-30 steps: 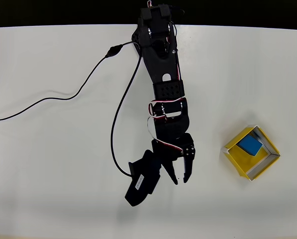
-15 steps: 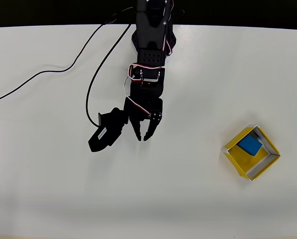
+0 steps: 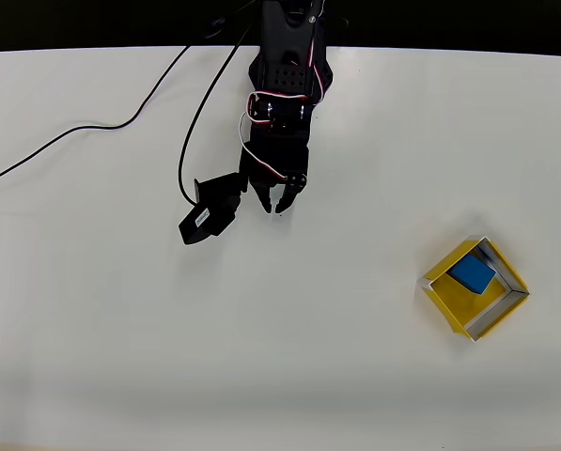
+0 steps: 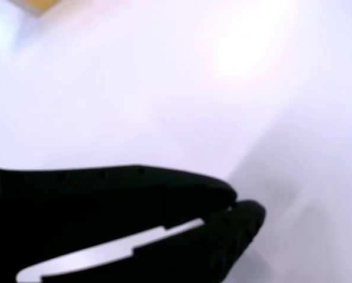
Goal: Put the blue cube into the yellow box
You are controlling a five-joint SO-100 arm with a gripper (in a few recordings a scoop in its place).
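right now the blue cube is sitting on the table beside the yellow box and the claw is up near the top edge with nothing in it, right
Not quite. In the overhead view the blue cube lies inside the yellow box, not beside it on the table. The rest holds: the claw is up near the table's top edge, far from the box, with nothing in it.

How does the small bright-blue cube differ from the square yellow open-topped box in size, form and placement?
The small bright-blue cube is a solid block; the square yellow open-topped box is a hollow tray with thin pale rims. The cube is smaller and lies inside the box, toward its upper corner in the overhead view, while the box rests on the white table. Both sit turned diagonally.
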